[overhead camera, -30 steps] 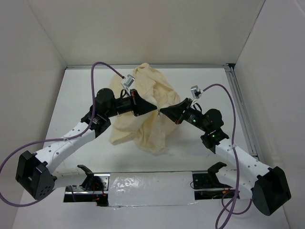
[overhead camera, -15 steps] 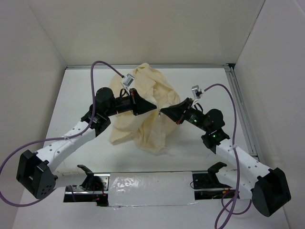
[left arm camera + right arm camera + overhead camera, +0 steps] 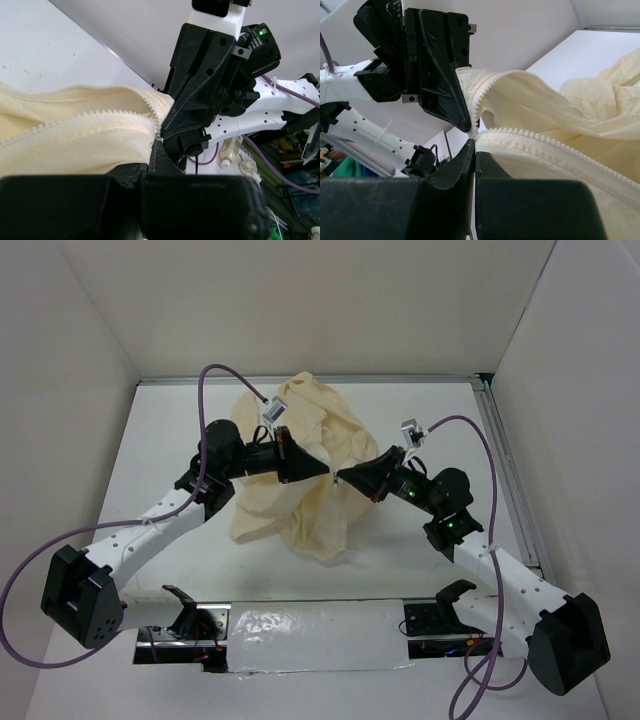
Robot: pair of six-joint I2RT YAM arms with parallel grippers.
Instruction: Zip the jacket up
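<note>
The pale cream jacket [image 3: 312, 455] lies bunched in the middle of the table and is lifted at its zipper. My left gripper [image 3: 325, 472] and right gripper [image 3: 343, 476] meet tip to tip above it. In the left wrist view the left gripper [image 3: 156, 146] is shut on the jacket's [image 3: 75, 132] toothed zipper edge, with the right gripper [image 3: 200, 105] facing it. In the right wrist view the right gripper [image 3: 474, 145] is shut on the zipper end of the jacket [image 3: 555, 120], and the left gripper [image 3: 442, 80] touches the same spot from above.
White walls enclose the table on the left, back and right. A metal rail [image 3: 505, 465] runs along the right side. Purple cables [image 3: 215, 380] loop above both arms. Arm mounts and a taped strip [image 3: 310, 625] sit at the near edge.
The left arm's elbow and wrist have shifted slightly up and to the right. Both gripper tips stay together at the zipper. The jacket has barely moved.
</note>
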